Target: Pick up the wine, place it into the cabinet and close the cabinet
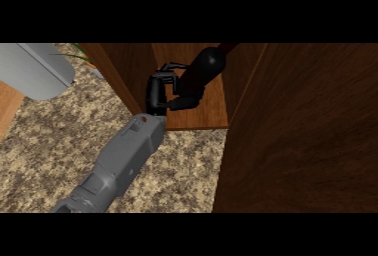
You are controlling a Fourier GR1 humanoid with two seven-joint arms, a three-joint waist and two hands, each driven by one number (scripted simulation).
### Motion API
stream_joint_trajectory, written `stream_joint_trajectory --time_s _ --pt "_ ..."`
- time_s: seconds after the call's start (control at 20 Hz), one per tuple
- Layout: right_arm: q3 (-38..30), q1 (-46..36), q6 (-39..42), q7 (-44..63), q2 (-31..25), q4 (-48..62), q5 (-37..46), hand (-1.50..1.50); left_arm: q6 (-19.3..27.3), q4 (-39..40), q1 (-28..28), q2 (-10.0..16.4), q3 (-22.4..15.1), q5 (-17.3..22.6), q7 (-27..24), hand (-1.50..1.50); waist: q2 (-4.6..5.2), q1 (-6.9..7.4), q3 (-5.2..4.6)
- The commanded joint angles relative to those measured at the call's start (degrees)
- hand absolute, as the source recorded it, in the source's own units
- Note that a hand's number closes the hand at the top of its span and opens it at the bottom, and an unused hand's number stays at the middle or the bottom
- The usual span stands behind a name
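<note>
Left hand [157, 92] is inside the open cabinet [118, 65], forearm coming up from the lower left across the worktop [59, 145]. My fingers [168, 66] are curled round the wine bottle [207, 62], thumb closing on it from the near side, so it is gripped, not released. The bottle lies just to the right of my palm. Its long axis is tilted, with the dark body near my hand and the neck pointing up and to the right toward the cabinet's back. It sits over the wooden shelf [203, 116], well in from the front lip, but I cannot tell whether its base touches the board. Nothing else shows on the shelf. The door [303, 135] stands open at the right as a broad dark panel, close to the bottle's right side. My right hand is not in view, so the left is the only hand near bottle or door. Judgement: placing is nearly done. What remains is setting the bottle upright, opening my fingers, pulling out to the lower left, then closing the door. A grey appliance [33, 67] sits at the far left, well apart.
</note>
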Motion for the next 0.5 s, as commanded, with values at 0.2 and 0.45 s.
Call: stream_joint_trajectory --time_s 0.2,0.45 --pt "0.11 2.62 0.60 0.00 1.14 -3.25 -3.09 -1.50 -3.26 10.15 -6.27 0.39 4.54 2.04 -1.57 1.50 0.15 -0.05 0.01" --pt "0.81 3.87 1.57 -2.67 2.47 -2.80 -3.66 -1.50 -2.46 14.37 -9.91 0.02 6.82 2.53 -3.77 1.50 0.72 -1.42 0.01"
